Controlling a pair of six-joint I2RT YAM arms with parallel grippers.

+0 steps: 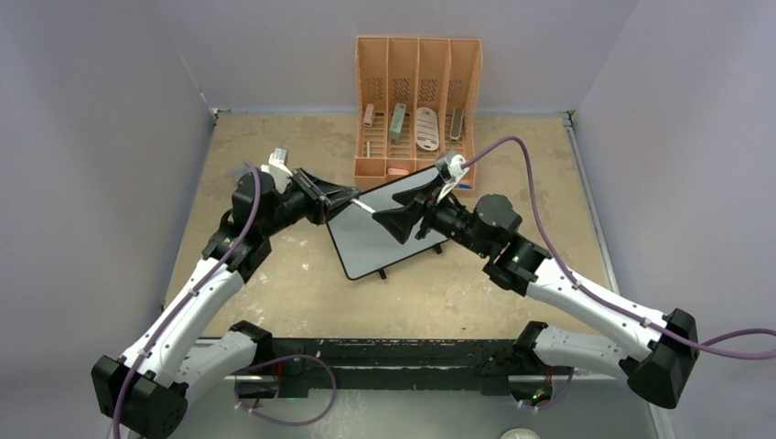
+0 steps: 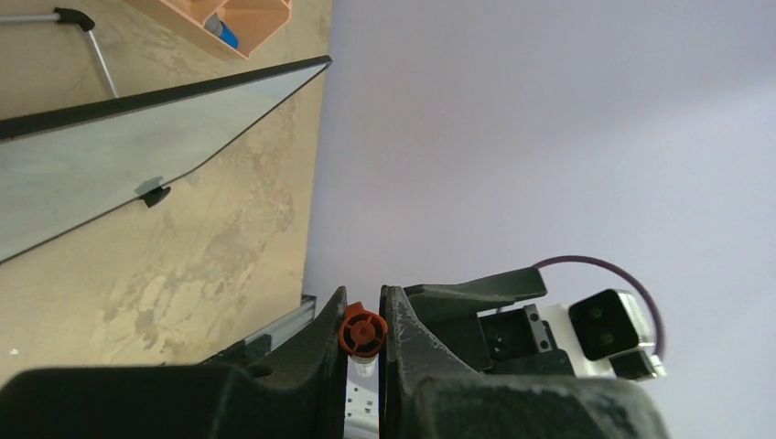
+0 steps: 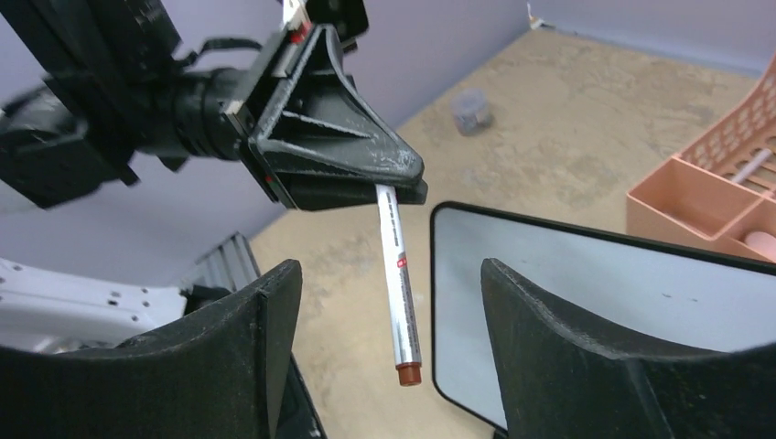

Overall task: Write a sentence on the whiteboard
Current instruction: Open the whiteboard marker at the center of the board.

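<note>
- Your left arm [image 1: 197, 288] reaches in from the left side of the bench [image 1: 274, 302]. The left jaws are pinched tight on a marker [image 3: 400, 274], gripping it near one end.
- The marker has a white barrel and a red-brown end. It sticks out of the left jaws towards your right arm, above the board's left edge.
- The whiteboard [image 1: 371, 249] rests on its small black feet at mid-bench, turned at a slant. Its far corner is just in front of the orange organizer [image 1: 416, 64].
- Your right arm [image 1: 586, 293] comes in over the board's right half. The right jaws stand wide apart, holding nothing. The marker's red-brown end hangs between them, touching neither.
</note>
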